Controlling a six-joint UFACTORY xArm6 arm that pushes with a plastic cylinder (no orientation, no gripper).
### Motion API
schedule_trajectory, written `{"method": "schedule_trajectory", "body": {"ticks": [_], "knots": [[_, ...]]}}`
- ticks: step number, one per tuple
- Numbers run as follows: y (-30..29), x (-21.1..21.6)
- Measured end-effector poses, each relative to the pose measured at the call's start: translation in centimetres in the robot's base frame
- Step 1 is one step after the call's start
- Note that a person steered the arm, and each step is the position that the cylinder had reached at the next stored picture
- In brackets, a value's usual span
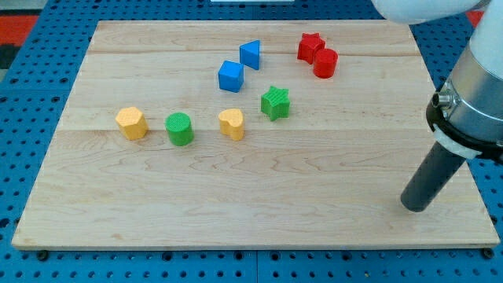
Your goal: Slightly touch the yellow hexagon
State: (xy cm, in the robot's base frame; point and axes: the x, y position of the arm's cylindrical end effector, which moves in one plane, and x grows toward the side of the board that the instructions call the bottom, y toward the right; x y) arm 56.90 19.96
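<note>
The yellow hexagon [131, 123] sits on the wooden board [251, 204] at the view's left. My tip [414, 207] rests on the board near the view's lower right, far from the hexagon and from all other blocks. A green cylinder [180, 129] stands just right of the hexagon. A yellow heart-shaped block [232, 124] lies further right.
A green star [275, 103] lies right of the yellow heart. A blue cube [231, 76] and a blue triangular block [251, 54] sit near the top middle. A red star [310, 47] and a red cylinder [324, 63] touch at the top right.
</note>
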Motion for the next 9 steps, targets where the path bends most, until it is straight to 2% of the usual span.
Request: {"method": "schedule_trajectory", "body": {"ticks": [1, 2, 3, 4, 6, 9], "knots": [[-1.0, 0.0], [-12.6, -0.1], [-28.7, -2.0], [-38.9, -6.0], [-40.5, -10.4], [-37.9, -14.4]]}}
